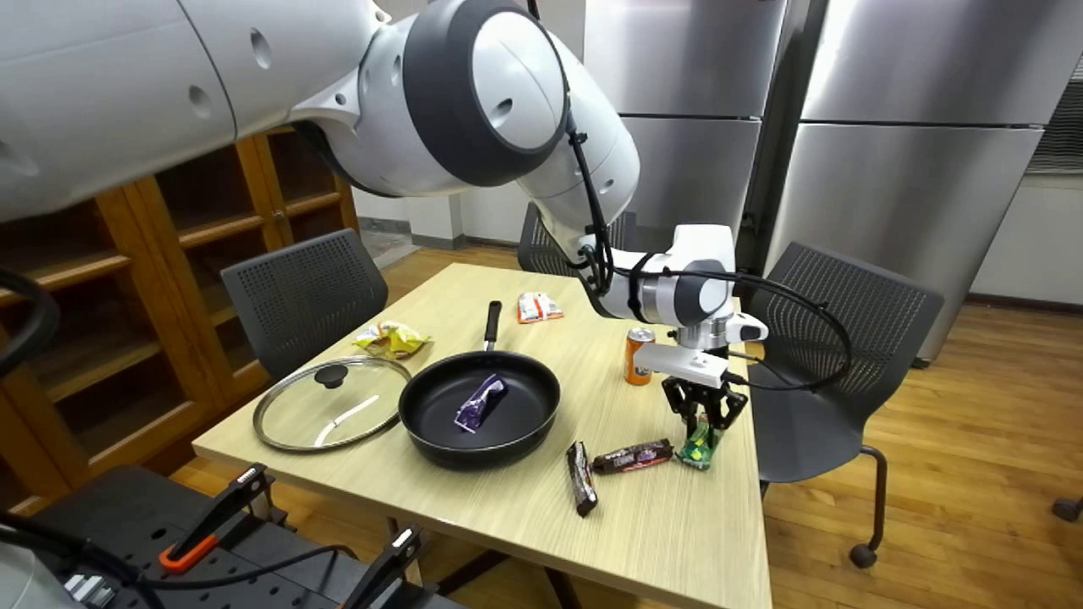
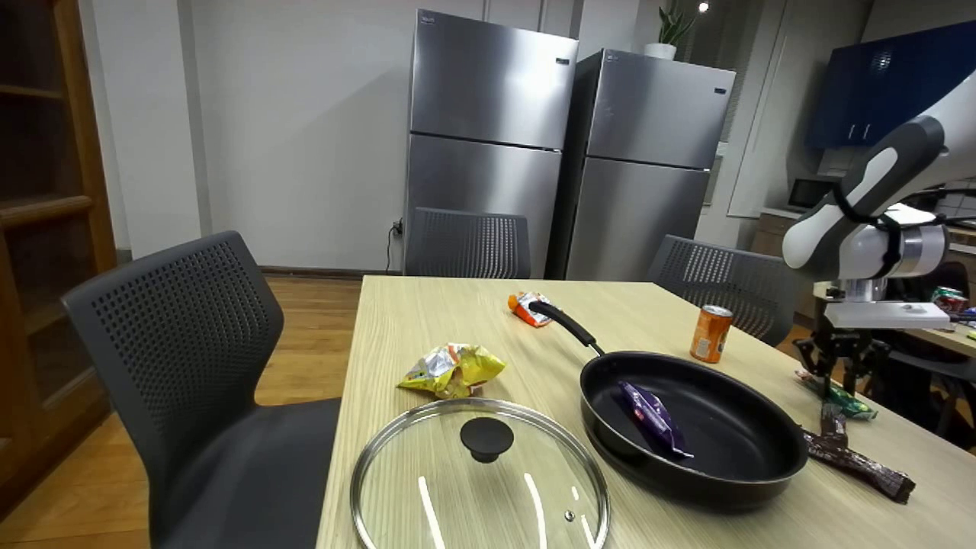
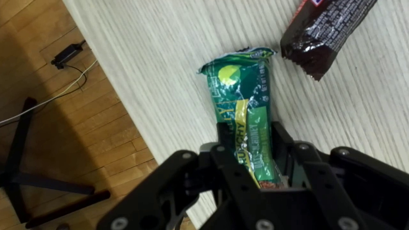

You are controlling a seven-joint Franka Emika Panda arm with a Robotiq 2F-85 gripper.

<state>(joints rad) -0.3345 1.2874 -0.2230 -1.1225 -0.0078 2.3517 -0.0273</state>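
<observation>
Green snack bar [image 3: 252,118] is lying on the desk [image 1: 660,537] near the edge, and the claw [image 3: 250,130] is holding it from both sides. A brown candy bar [image 1: 633,457] is lying just beside it. An orange can [image 1: 638,359] is standing nearby, and a purple packet [image 1: 480,404] is sitting in the black pan [image 1: 529,410].

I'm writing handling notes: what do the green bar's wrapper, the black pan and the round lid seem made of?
Green wrapper: probably thin plastic film, glossy, crinkled with highlights.
Black pan: likely metal with smooth dark coating; its rim catches a thin bright line.
Round lid: glossy glass or clear plastic; the tabletop shows through.
</observation>
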